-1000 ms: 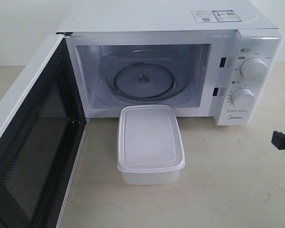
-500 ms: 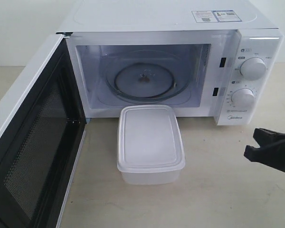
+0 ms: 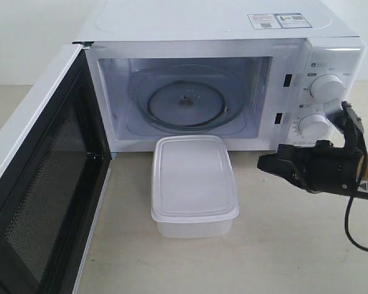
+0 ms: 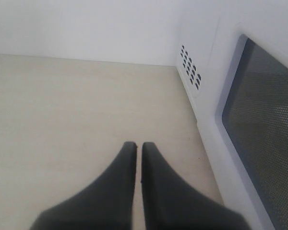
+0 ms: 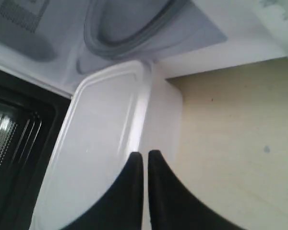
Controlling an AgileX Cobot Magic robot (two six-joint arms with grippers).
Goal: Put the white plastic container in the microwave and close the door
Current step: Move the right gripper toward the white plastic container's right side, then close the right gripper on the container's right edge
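Note:
The white plastic container (image 3: 194, 184) sits lidded on the table just in front of the microwave (image 3: 221, 73), whose cavity shows the glass turntable (image 3: 185, 101). The door (image 3: 40, 177) hangs wide open at the left, black mesh inner face showing. My right gripper (image 3: 262, 163) reaches in from the right, shut and empty, a short way off the container's right side. In the right wrist view the container (image 5: 105, 143) lies just past my shut right gripper (image 5: 145, 154). My left gripper (image 4: 135, 145) is shut over bare table beside the door (image 4: 259, 110); it is not seen in the exterior view.
The two knobs (image 3: 326, 87) and control panel stand behind my right arm. A black cable (image 3: 356, 236) trails from the arm. Beige tabletop (image 3: 282, 245) spreads in front of and to the right of the container. Side vents (image 4: 189, 67) of the microwave face the left wrist camera.
My right gripper has moved left from the right edge of the exterior view toward the container's right side. Container, microwave and door have not moved.

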